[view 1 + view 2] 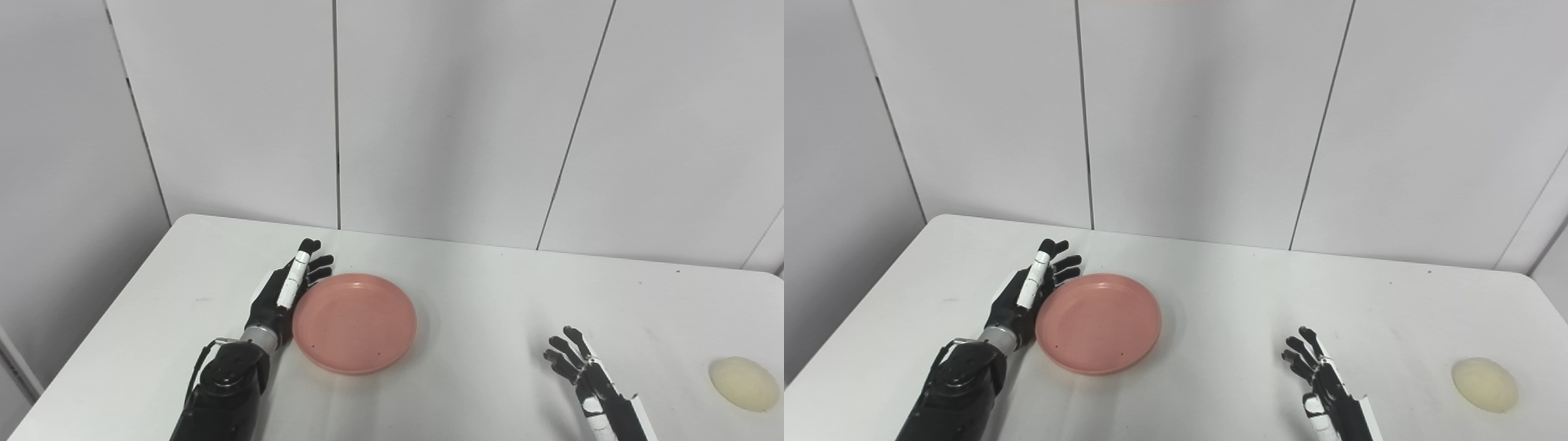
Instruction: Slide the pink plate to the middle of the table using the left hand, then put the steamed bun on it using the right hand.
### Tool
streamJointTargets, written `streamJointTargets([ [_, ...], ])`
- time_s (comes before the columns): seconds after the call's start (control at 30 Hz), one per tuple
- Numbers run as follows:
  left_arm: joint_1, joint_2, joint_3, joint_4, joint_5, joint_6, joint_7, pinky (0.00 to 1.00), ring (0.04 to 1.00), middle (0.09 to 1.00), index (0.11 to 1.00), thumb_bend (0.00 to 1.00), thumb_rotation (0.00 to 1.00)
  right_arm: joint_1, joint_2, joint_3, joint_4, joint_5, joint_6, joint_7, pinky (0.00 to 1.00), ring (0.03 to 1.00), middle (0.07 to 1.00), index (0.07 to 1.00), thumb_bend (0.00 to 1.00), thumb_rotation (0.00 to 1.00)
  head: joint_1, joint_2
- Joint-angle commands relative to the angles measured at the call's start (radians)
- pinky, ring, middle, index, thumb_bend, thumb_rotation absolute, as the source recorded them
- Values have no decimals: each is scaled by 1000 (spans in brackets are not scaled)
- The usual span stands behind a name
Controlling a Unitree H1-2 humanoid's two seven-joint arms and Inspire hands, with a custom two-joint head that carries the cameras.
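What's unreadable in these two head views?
- Left robot hand: its palm side faces the pink plate; whether it actually touches the rim is hidden in both views.
- Right robot hand: wrist and arm cut off by the bottom edge in both views.
- Steamed bun: surface detail too small and pale to read.
- Table: near edge out of frame.

We see bright, even light from overhead; the white table [478, 294] looks a bit washed out, w/ mild glare. Soft, faint shadows sit just beside the pink plate [355, 323]. Focus is sharp throughout, no motion blur.
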Motion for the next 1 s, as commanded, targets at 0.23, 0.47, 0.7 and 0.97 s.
streamJointTargets([
  [0.23,-2,-62,-40,-7,37,-52,15,856,880,867,918,818,950,31,31,26,-18,-16,29,-13,870,843,877,931,708,1000,-29,12],
  [0.47,10,-111,-40,5,44,-91,46,881,880,861,931,778,968,27,48,33,-28,-38,39,-23,859,839,869,923,687,1000,-65,19],
  [0.7,25,-147,-44,-11,24,-82,43,868,876,876,949,770,982,26,68,43,-50,-69,64,-32,850,840,869,919,685,997,-110,33],
  [0.97,37,-171,-35,-41,-18,-50,36,900,878,868,951,797,970,25,93,67,-58,-101,72,-47,846,837,871,930,683,998,-200,39],
])
